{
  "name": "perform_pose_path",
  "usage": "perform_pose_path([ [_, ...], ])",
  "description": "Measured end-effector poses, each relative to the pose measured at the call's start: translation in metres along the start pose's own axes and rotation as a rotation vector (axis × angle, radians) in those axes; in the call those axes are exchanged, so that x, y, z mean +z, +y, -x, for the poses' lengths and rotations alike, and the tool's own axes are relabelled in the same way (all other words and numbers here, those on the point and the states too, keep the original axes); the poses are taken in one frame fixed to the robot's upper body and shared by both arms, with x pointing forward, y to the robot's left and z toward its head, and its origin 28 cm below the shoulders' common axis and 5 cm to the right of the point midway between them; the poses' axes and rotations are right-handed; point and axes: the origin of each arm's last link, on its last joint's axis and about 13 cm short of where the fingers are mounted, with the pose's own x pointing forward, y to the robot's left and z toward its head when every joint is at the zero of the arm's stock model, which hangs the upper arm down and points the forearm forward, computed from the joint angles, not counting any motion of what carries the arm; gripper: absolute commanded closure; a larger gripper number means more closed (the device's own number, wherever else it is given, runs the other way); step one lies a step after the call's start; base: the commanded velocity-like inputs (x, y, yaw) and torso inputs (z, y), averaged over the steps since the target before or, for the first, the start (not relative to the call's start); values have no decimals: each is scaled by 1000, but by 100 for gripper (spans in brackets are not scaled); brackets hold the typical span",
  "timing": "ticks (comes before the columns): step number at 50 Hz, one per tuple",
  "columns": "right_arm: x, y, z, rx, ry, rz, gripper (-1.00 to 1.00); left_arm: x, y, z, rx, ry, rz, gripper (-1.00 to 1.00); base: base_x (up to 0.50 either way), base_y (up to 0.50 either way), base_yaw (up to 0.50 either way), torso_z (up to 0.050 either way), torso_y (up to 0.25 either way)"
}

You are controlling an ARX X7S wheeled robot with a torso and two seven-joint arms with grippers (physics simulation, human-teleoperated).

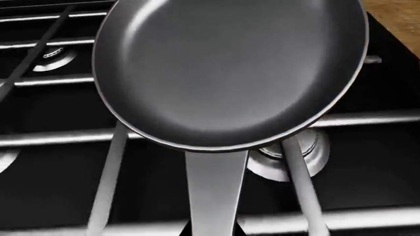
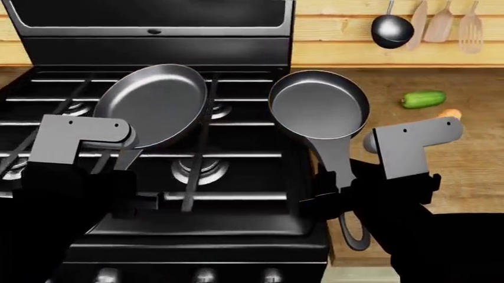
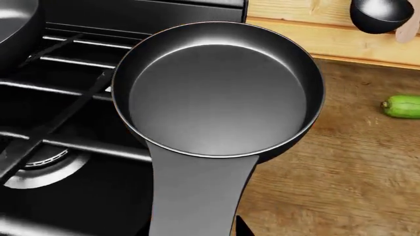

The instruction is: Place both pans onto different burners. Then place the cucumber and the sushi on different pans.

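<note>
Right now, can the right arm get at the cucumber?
Probably not yet: the cucumber lies unobstructed on the wooden counter, but the right claw seems occupied by a pan handle. It would have to set that down first.

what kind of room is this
Most likely a simulated kitchen: a black gas stove with grates, a wooden counter beside it, and a ladle with wooden utensils hanging on the wall.

A simulated home kitchen: black gas stove (image 2: 157, 147) with grid grates (image 2: 200, 154) and silver burners (image 2: 200, 170) at frame left, wooden countertop (image 2: 464, 159) at right, ladle (image 2: 391, 28) and spatulas (image 2: 455, 23) hanging upper right.
</note>
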Motion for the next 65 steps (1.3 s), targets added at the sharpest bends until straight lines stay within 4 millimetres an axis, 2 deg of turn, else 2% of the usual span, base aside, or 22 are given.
perform_pose_path([
  [32, 0, 1, -1, 2, 1, 0, 100, 4, 1, 1, 3, 3, 1, 100, 0, 500, 0, 1, 3],
  [48, 1, 0, -2, 4, 2, -19, 100, -3, 4, -5, 18, 21, 10, 100, 0, 8, 0, 1, 4],
  [65, -1, 1, -5, 3, 7, -26, 100, -29, 16, -18, 75, 103, 56, 100, 0, 0, 0, 1, 3],
])
